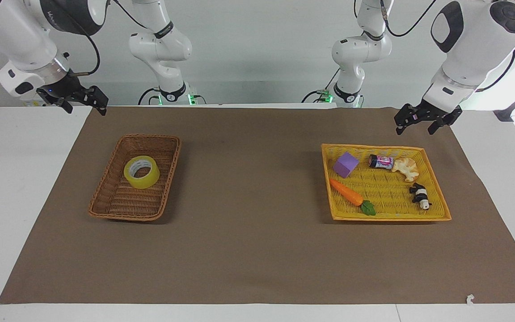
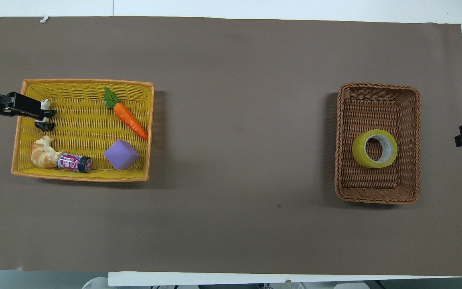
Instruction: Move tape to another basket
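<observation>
Currently the tape [image 1: 141, 172] lies flat, core hole up, inside the brown wicker basket [image 1: 105, 197], in the half of the basket nearer the robots, touching the woven floor and clear of the rim. The right gripper [image 1: 81, 99] hangs in the air by the middle of the mat's edge at the right arm's end of the table, well apart from the tape; its fingers stand spread and hold nothing. The left gripper [image 1: 423, 120] hangs high over the panda's end of the yellow basket [image 1: 391, 218]; its fingers are also spread and empty.

Yellow basket contents: purple cube [image 1: 345, 164], carrot [image 1: 347, 192], small jar [image 1: 381, 161] touching a croissant [image 1: 405, 168], panda figure [image 1: 420, 196]. All sit within its rim.

Edges and room: both baskets rest fully on the brown mat [image 1: 248, 188], each well in from the mat's edges. A broad bare stretch of mat lies between the two baskets, and another runs along the edge farthest from the robots. White table [image 1: 11, 179] shows around the mat at both ends.
</observation>
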Robot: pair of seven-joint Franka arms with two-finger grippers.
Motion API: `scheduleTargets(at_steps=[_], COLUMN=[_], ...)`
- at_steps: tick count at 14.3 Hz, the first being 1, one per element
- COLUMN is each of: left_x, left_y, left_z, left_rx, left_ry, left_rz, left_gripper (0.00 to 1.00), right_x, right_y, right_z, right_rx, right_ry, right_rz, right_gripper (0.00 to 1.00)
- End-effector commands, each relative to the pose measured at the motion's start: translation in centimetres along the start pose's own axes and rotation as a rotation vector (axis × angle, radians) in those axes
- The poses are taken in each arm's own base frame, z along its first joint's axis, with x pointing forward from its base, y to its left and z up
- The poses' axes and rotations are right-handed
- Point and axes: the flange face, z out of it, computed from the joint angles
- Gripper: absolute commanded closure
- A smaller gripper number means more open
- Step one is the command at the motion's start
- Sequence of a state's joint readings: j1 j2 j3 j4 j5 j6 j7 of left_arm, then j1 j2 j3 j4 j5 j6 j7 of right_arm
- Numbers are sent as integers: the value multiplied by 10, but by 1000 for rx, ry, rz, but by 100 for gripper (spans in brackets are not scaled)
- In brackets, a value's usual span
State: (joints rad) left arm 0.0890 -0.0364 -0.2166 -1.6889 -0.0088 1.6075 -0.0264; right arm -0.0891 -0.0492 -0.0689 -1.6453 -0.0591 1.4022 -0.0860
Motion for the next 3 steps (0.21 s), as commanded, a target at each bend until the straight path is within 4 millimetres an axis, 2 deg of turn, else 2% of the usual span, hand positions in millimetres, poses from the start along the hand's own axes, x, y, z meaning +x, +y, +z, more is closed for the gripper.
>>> scheduleTargets(at_steps=[1, 3], left_x=[-4, -3], left_y=[-4, -2], left_z=[1, 1], left_rx=[0, 2], left_ry=[-6, -1], left_rz=[0, 3], left_gripper=[0, 0], right_x=[0, -1], right_y=[3, 3], right_z=[-4, -5], right_rx=[-14, -14], right_ry=[1, 2], right_rz=[19, 19], right_gripper=[0, 0])
